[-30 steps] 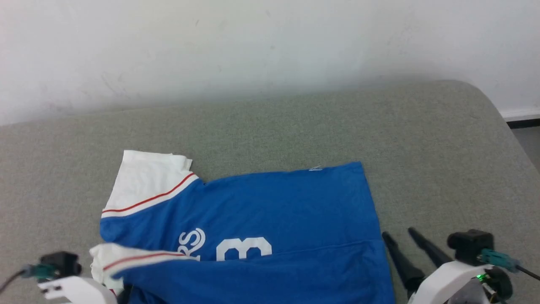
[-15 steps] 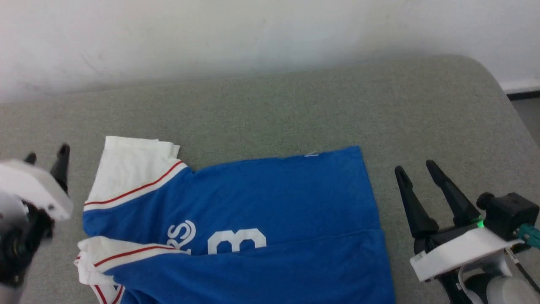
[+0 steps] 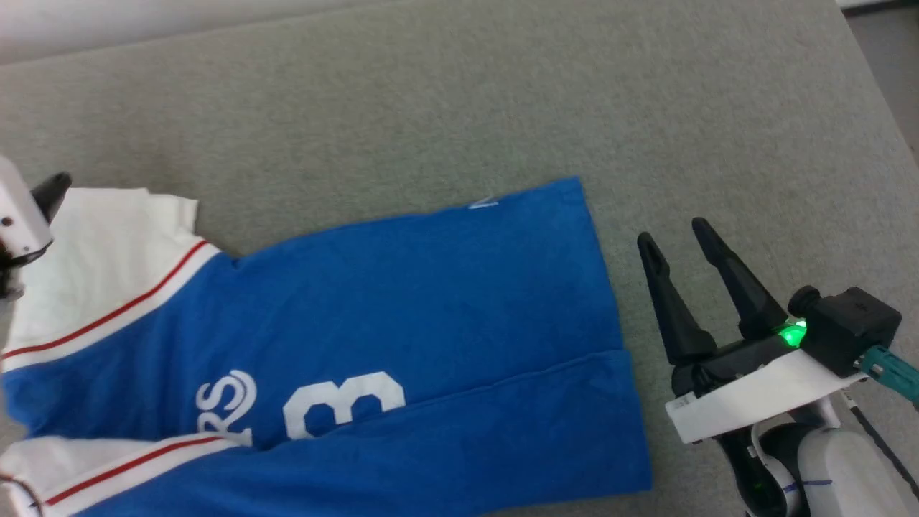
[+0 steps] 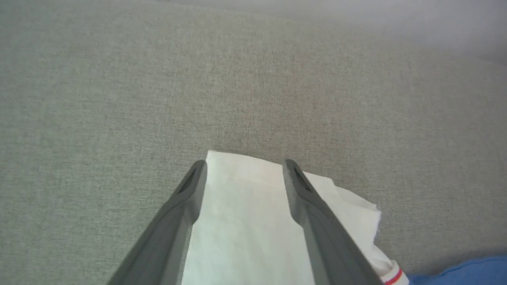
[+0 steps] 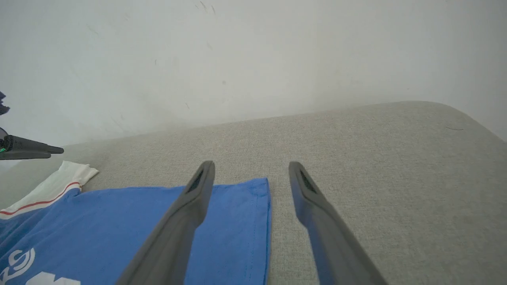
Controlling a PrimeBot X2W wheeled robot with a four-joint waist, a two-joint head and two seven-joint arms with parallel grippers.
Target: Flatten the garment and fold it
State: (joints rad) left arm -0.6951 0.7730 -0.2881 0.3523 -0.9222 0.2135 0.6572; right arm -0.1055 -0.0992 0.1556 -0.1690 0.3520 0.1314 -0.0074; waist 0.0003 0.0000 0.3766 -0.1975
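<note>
The garment [image 3: 431, 287], a bright blue jersey, lies flat on the grey-green padded surface [image 3: 431, 100]. Its near long edge is folded over the white "3" [image 3: 344, 409] and letters. A white sleeve [image 3: 108, 244] with a red stripe points to the far left. In the left wrist view my left gripper [image 4: 244, 164] stands open above that sleeve's [image 4: 245, 221] far end, and I cannot tell whether it touches. My right gripper [image 3: 671, 233] is open beside the garment's right hem, holding nothing. In the right wrist view its fingers [image 5: 252, 165] straddle the blue far corner [image 5: 253, 190].
A white wall [image 5: 253, 59] stands right behind the padded surface. The surface has a rounded far-right corner [image 5: 455, 114], with floor [image 3: 883, 43] beyond it. Bare fabric lies beyond the garment and to its right.
The camera has tipped down, shifting the whole picture. My left gripper moved from the lower left to the far white sleeve. My right gripper moved forward along the right hem. Both stayed open.
</note>
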